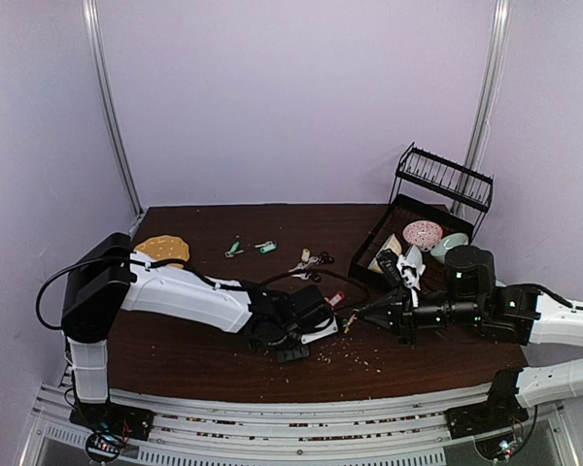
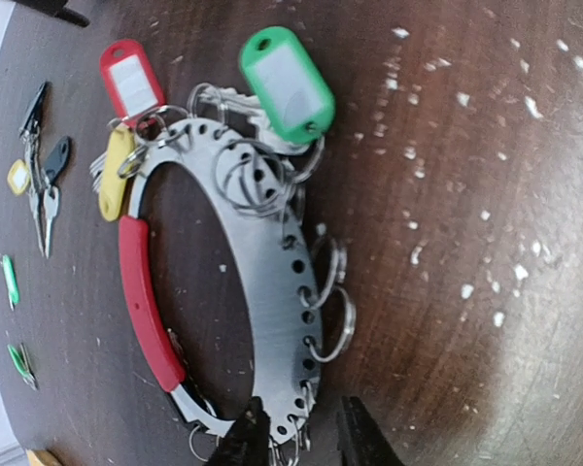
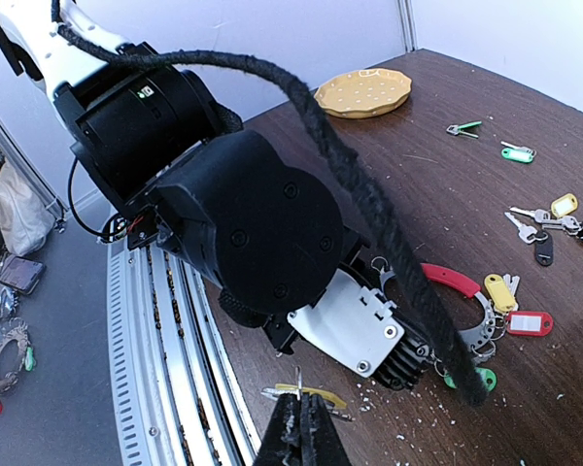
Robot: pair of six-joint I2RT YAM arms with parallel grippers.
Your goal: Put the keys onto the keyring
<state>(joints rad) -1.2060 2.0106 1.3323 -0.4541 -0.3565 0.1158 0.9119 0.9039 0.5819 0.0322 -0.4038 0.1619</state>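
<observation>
Lilac walls (image 1: 301, 97) close in a dark brown table (image 1: 194, 364) speckled with pale crumbs (image 2: 466, 194), and your two arms meet near its middle. You find the keyring (image 2: 267, 291) lying flat there, right under the left gripper (image 2: 306, 442): a silver band punched with holes on one side, a red arc (image 2: 146, 301) on the other. Split rings (image 2: 335, 320) hang from several holes. At the end away from the fingers, a red tag (image 2: 131, 80), a green tag (image 2: 287, 83) and a yellow tag (image 2: 115, 180) cluster with silver keys. Red and green show white inserts; no writing on them can be read. Your left fingers (image 2: 248, 442) stand apart with the keyring's near end between them; whether either pad touches the metal you cannot tell. Your right gripper (image 3: 299, 432) has its fingers pressed together, just beside the left wrist. A thin yellow-and-silver piece (image 3: 316, 395) lies across their tips, and you cannot tell whether it is pinched. Beyond the keyring, a bunch (image 2: 41, 180) of black-headed keys with a small yellow tag lies loose, and two green-tagged keys (image 2: 10, 280) lie apart past it. A yellow plate (image 1: 162, 249) sits at the far left, and a black rack (image 1: 437, 180) with bowls (image 1: 423, 233) stands at the far right.
</observation>
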